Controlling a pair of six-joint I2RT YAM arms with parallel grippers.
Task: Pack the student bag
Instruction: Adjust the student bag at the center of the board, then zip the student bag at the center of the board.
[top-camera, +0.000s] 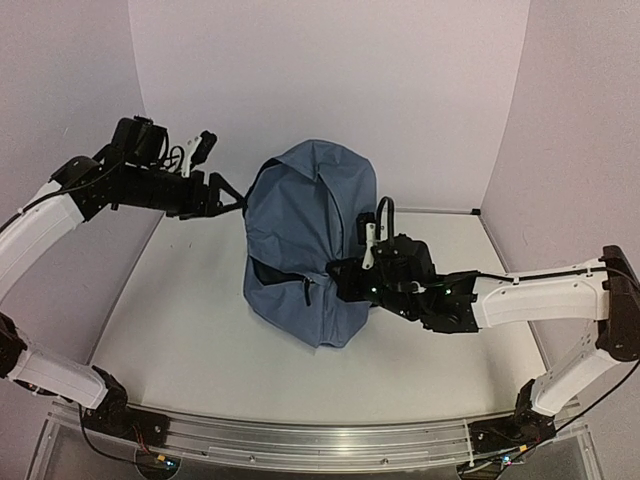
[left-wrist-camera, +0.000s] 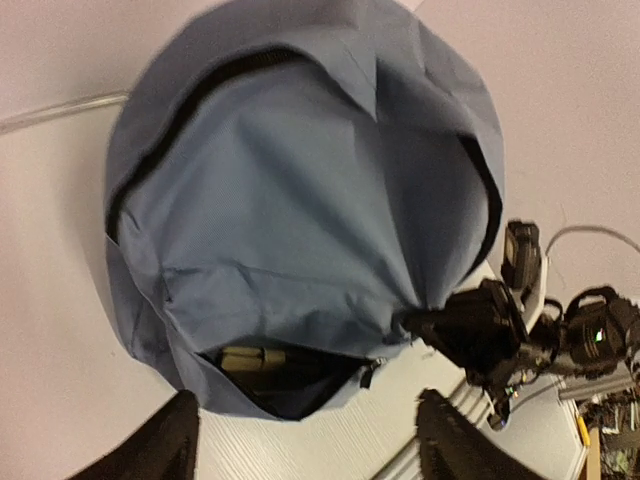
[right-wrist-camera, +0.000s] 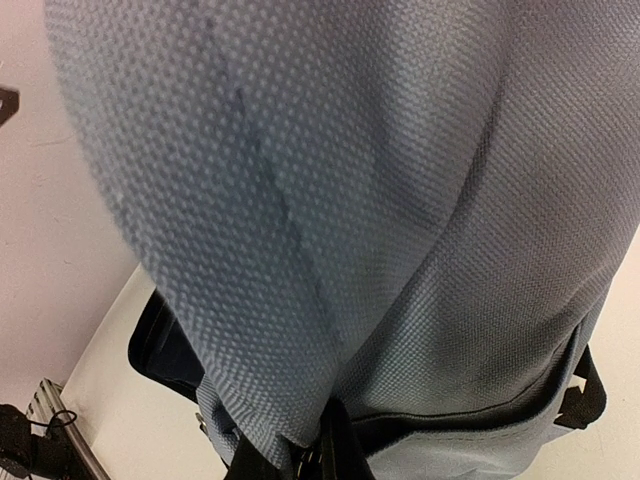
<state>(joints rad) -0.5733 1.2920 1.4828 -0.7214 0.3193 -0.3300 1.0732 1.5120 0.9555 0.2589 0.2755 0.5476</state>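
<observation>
The student bag (top-camera: 300, 235) is a slate-blue backpack standing in the middle of the white table. Its front pocket (left-wrist-camera: 285, 378) gapes open, and tan items (left-wrist-camera: 248, 360) show inside. My left gripper (top-camera: 222, 196) hovers at the bag's upper left, open, with nothing between its fingertips (left-wrist-camera: 150, 445). It is a little apart from the fabric. My right gripper (top-camera: 345, 280) is shut on a fold of the bag's blue fabric (right-wrist-camera: 300, 300) beside the pocket, seen pinching it in the left wrist view (left-wrist-camera: 440, 322). The bag's fabric fills the right wrist view, hiding most of that gripper (right-wrist-camera: 300, 462).
The white table (top-camera: 180, 310) ends in a metal rail (top-camera: 300, 440) at the near edge. Pale walls close in behind and on both sides. A black strap (right-wrist-camera: 580, 390) hangs at the bag's side.
</observation>
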